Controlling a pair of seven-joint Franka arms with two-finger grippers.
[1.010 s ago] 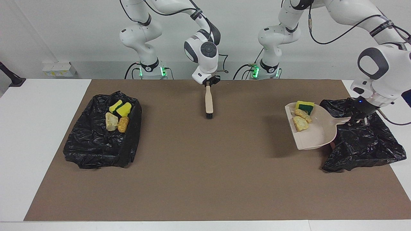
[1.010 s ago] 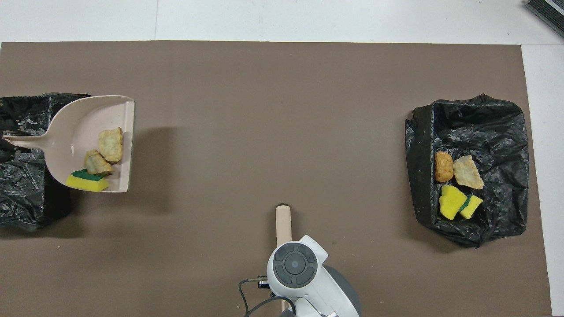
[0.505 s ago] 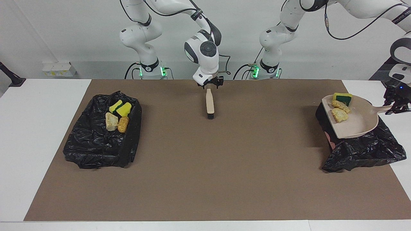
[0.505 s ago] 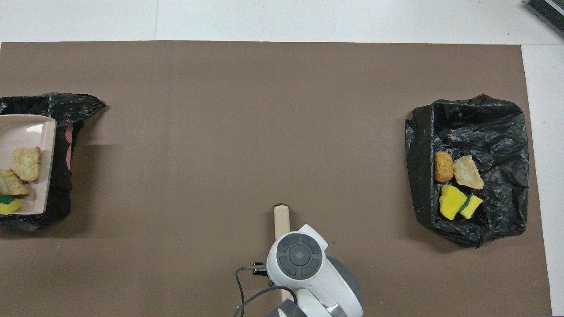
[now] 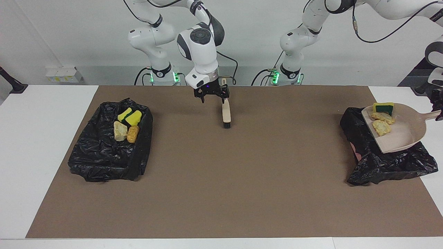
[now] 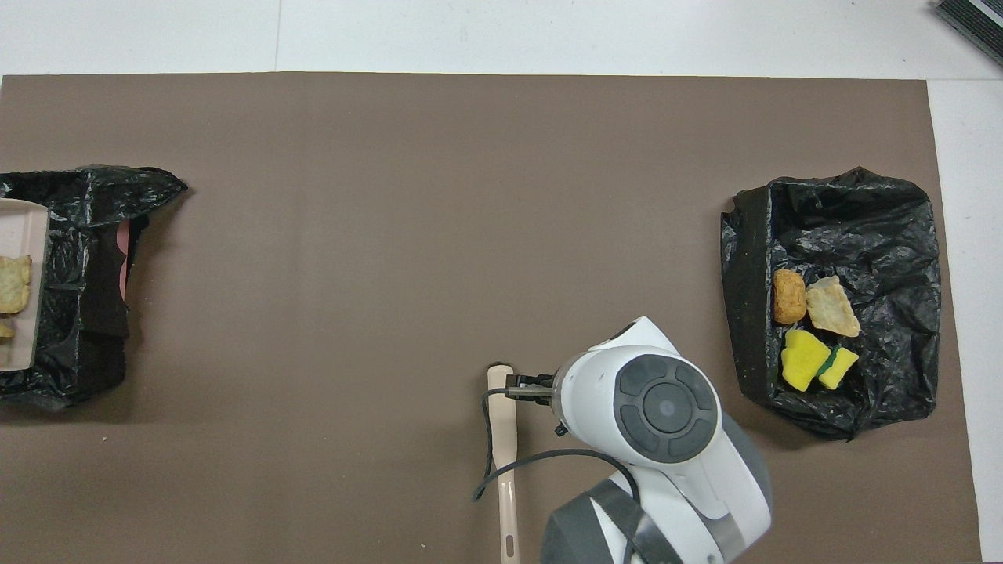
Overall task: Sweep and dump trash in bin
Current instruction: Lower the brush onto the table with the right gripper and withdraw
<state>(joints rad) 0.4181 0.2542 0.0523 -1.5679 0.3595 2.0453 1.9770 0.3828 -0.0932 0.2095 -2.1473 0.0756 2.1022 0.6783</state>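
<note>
The trash (image 5: 380,121), one sponge piece and two crusty chunks, lies in the beige dustpan (image 5: 403,133), held tilted over the black-lined bin (image 5: 391,162) at the left arm's end of the tabletop (image 5: 221,180). The left pincer (image 5: 439,112) clamps the dustpan's handle. The right pincer (image 5: 211,94), fingers apart, hovers just beside the brush (image 5: 226,112). More scraps (image 5: 126,125) sit in the other bin (image 5: 104,155).

brown mat (image 5: 221,180) on white table (image 5: 41,138); white box (image 5: 64,74) by wall.
</note>
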